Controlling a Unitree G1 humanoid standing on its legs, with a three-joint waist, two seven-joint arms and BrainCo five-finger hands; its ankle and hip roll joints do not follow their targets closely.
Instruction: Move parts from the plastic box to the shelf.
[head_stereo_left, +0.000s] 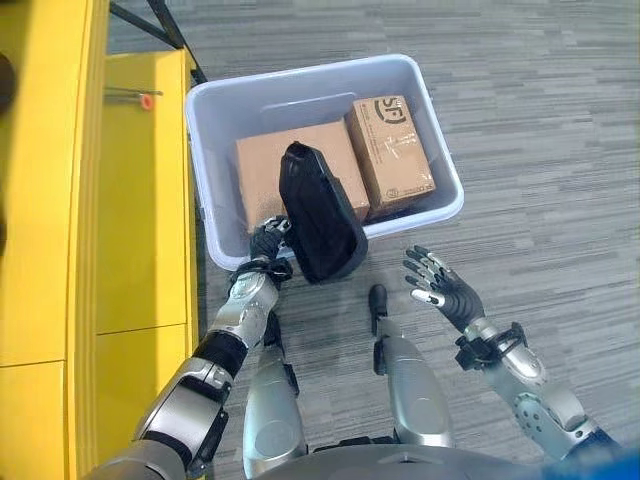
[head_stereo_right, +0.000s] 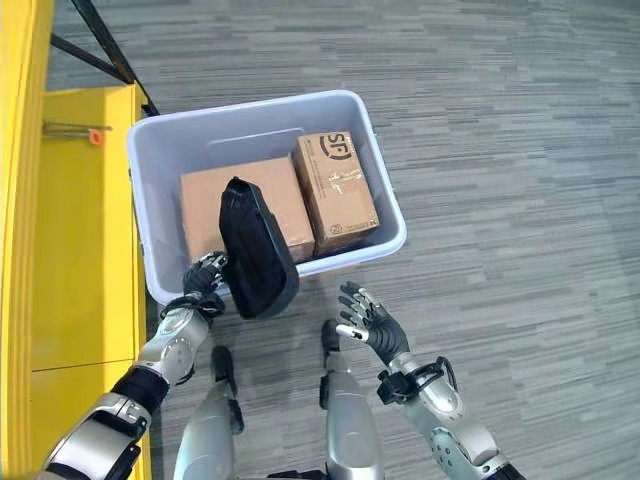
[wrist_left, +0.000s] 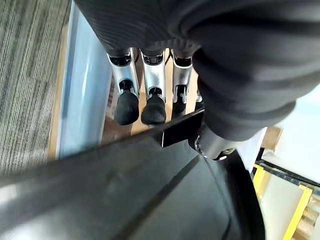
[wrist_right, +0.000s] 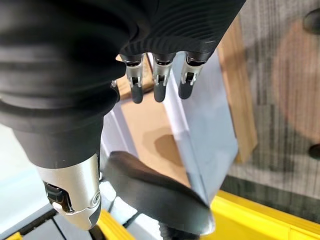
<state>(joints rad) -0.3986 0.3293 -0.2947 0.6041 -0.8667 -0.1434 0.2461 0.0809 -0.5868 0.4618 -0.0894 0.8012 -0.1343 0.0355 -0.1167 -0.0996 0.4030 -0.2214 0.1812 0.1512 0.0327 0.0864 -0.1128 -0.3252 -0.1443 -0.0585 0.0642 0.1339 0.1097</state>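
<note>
Black part (head_stereo_left: 320, 215) in left hand (head_stereo_left: 270, 240)

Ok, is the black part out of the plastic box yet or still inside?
Mostly out: the left hand holds the black part raised over the plastic box's near rim, its lower end past the rim above the floor.

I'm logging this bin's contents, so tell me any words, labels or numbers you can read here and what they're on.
Small cardboard box, top face: a dark round logo reading "SF", and fine printed lines too small to quote reliably.
Large cardboard box, plastic box, black part, yellow shelf: no text visible.
</note>
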